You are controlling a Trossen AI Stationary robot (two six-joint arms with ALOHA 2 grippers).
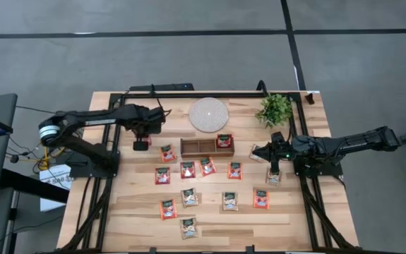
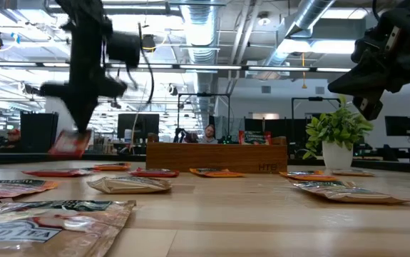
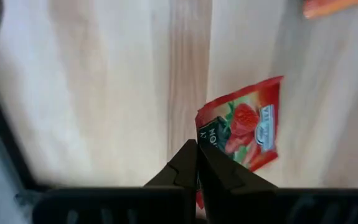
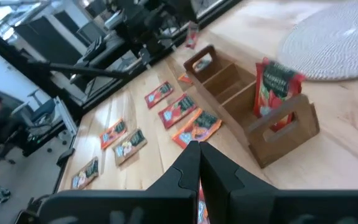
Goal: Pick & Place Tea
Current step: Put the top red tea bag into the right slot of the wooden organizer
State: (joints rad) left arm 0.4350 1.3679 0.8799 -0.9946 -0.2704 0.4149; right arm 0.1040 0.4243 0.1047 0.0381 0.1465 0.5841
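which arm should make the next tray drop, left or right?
Left, probably. The left hand is shut on a red sachet, lifted clear of the table in the low view. The right hand is shut, closer to the wooden tray, but whether it holds anything is unclear.

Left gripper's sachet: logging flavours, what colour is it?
Red sachet with a dark green band, clearest in the left wrist view.

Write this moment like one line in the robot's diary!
left pincer: shut on red sachet, lifted | right pincer: shut, above table | wooden tray: one sachet inside
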